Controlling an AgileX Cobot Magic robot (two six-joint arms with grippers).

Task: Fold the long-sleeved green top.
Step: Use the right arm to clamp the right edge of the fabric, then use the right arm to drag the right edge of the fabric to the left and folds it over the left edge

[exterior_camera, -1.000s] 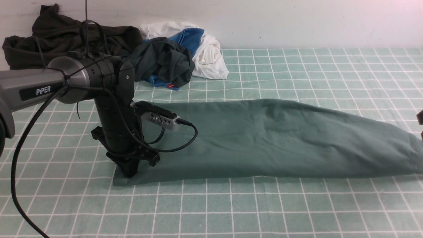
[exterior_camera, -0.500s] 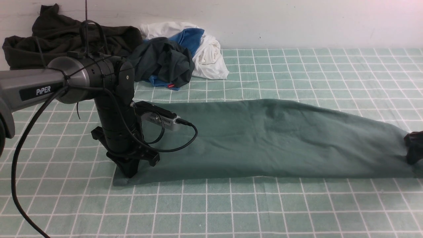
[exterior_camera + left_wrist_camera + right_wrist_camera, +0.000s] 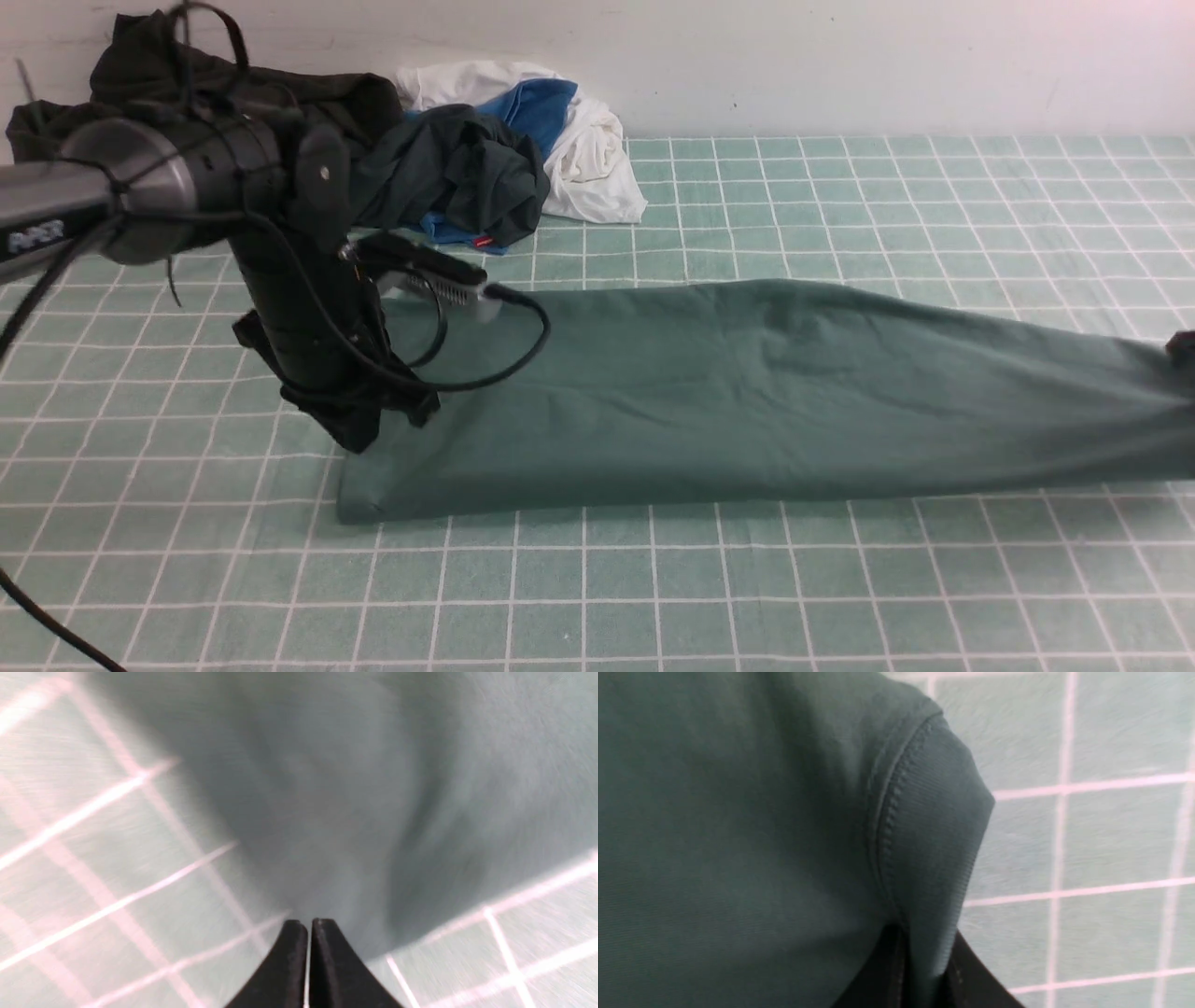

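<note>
Left fingers (image 3: 308, 933) are basically closed, just a sliver between the tips, up over the near-left end of the green top (image 3: 653, 401); can't tell if they've got any cloth. Right fingers (image 3: 920, 952) are pinched on the top's stitched end, over at the far right. The top is stretched out long across the gridded tabletop (image 3: 747, 579). Behind the left arm there's a loose pile: blackish-olive (image 3: 345, 103), dark teal (image 3: 467, 173), blue (image 3: 541, 112) and white clothes (image 3: 597, 168).
</note>
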